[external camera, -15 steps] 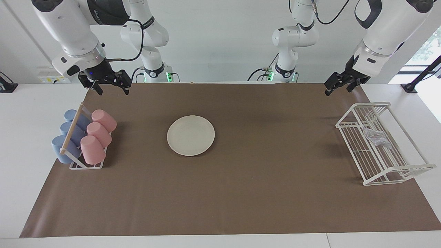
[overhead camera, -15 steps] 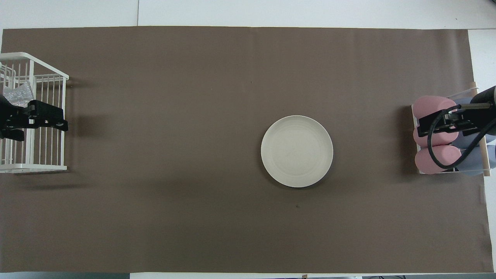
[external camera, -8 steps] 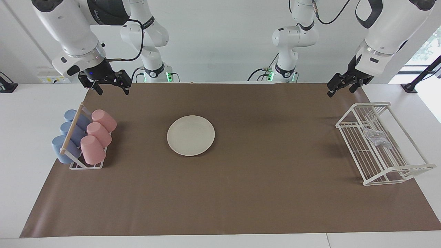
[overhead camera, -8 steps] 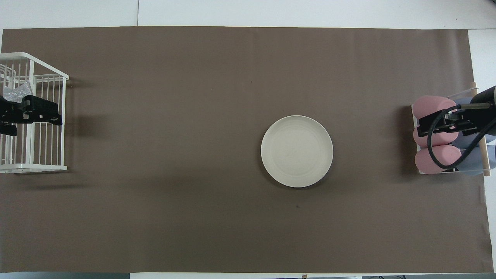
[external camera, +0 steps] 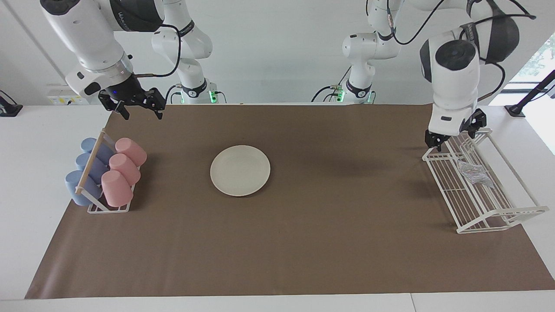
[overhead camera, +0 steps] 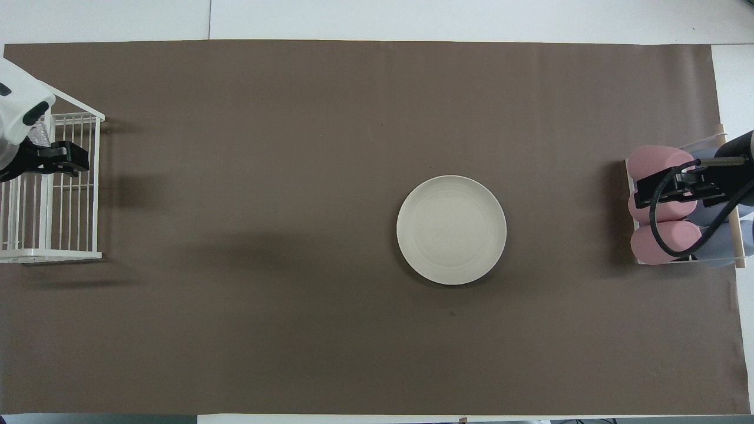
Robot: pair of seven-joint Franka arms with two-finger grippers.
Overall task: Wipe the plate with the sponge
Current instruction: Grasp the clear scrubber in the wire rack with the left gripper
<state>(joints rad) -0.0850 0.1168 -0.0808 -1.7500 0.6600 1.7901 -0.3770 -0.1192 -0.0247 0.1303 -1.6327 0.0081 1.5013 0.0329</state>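
I see a white wire rack (external camera: 477, 182) at the right edge of the facing frame, at the left arm's end of the brown-covered worktop (external camera: 303, 242). In it lies the small silvery-grey glittery mesh sponge (external camera: 473, 172), crumpled and wrinkly, resting on the rack's floor wires toward the end nearer the robots. In the overhead frame only a sliver of the sponge (overhead camera: 40, 136) shows at the left edge, tucked against the arm's white housing.

At the left edge of the facing frame, at the right arm's end, a small white wire holder with a wooden bar (external camera: 93, 167) carries three pink cups (external camera: 123, 170) and three blue cups (external camera: 86, 169), all lying tilted on their sides in two rows.

The round, shallow, cream-white plate (external camera: 240, 170) sits flat and bare on the brown cover, a little toward the right arm's end of the centre, well apart from both containers; in the overhead frame the plate (overhead camera: 451, 230) shows faint concentric rings.

My left end effector (external camera: 453, 136) points down over the rack's end nearest the robots, with its fingers spread and nothing between them. My right end effector (external camera: 138, 108) waits in the upper left of the facing frame, over the cover's edge above the cup holder, fingers spread and empty.
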